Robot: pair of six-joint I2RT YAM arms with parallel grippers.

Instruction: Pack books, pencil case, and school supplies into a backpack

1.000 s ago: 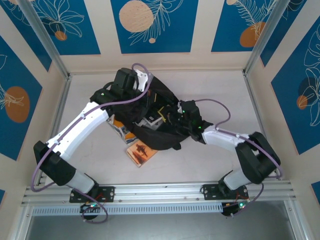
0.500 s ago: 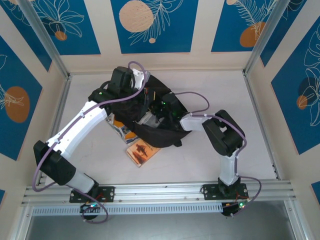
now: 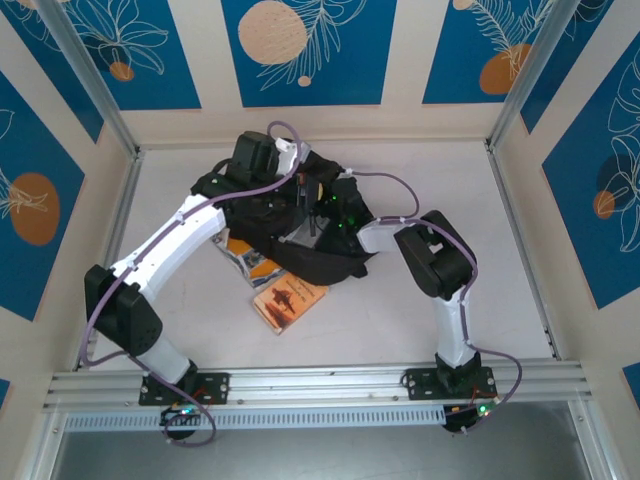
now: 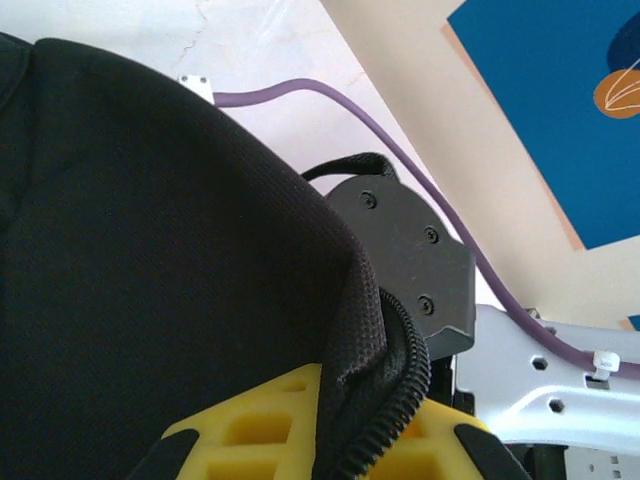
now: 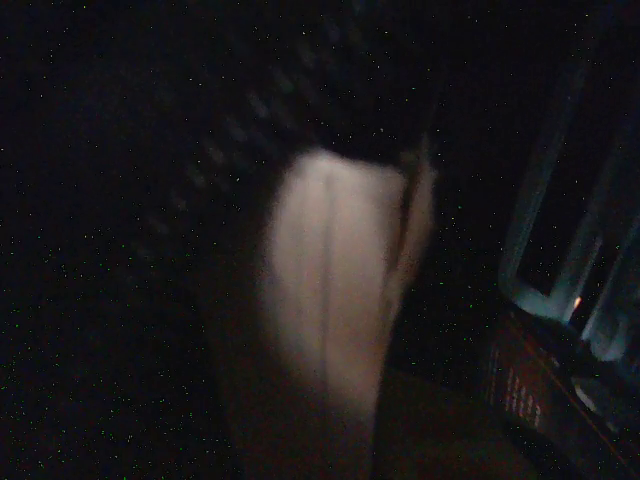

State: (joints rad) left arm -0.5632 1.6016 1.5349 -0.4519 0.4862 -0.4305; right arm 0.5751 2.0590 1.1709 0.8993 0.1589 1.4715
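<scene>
Now backpack (image 3: 320,268) diagonal, far-left to near-right; left gripper (image 4: 345,440) clamps rim (zipper edge); right gripper (image 3: 331,212) unclear.

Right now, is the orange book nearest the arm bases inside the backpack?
No, the orange book lies flat on the table, outside the backpack, by its near edge.

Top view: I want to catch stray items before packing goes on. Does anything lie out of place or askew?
Yes. An orange book lies askew on the table, outside the backpack. A second book sticks out beside it, partly under the bag's edge rather than inside.
</scene>
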